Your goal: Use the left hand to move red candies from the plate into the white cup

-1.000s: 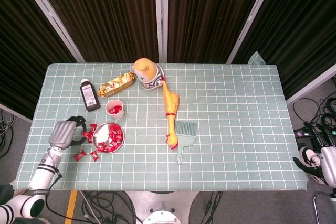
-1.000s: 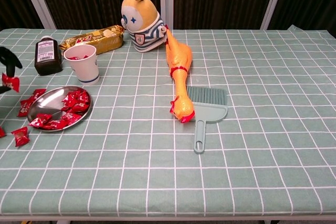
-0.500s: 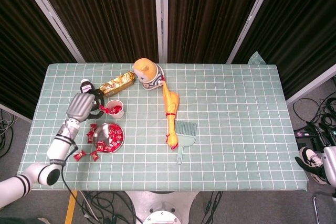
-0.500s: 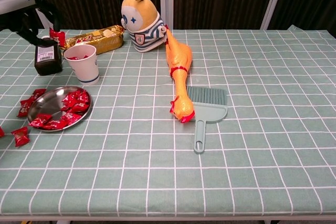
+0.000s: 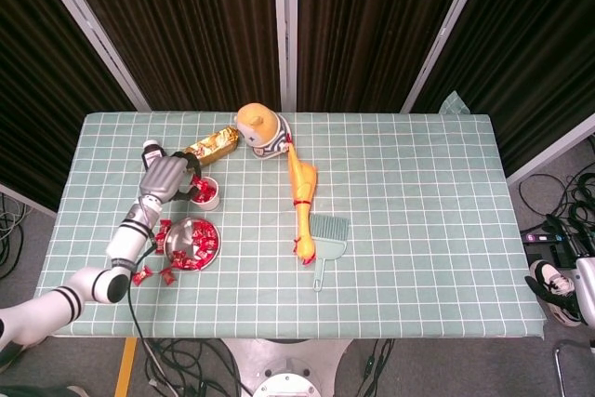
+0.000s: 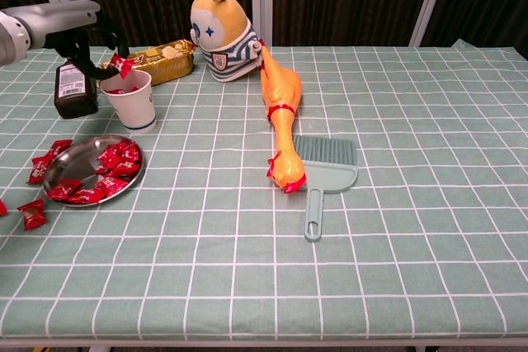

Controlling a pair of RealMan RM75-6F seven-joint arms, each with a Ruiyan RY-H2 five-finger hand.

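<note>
My left hand [image 5: 165, 177] [image 6: 78, 30] hovers just above the white cup [image 5: 205, 193] [image 6: 131, 100], pinching a red candy [image 6: 123, 65] [image 5: 194, 189] over the cup's rim. The cup holds some red candies inside. A round metal plate [image 5: 185, 227] [image 6: 59, 170] in front of the cup carries several red candies [image 5: 198, 244] [image 6: 113, 160]. More red candies [image 5: 142, 274] [image 6: 33, 213] lie loose on the cloth left of the plate. My right hand [image 5: 561, 287] hangs off the table at the far right edge of the head view, fingers unclear.
A dark bottle [image 6: 71, 88] stands left of the cup, a gold snack packet [image 6: 150, 59] behind it. A yellow plush toy [image 6: 221, 35], a rubber chicken [image 6: 279, 117] and a teal dustpan brush [image 6: 323, 169] lie mid-table.
My left hand rose from beside the plate with a candy and swung right and back, from over the bottle to above the cup.
</note>
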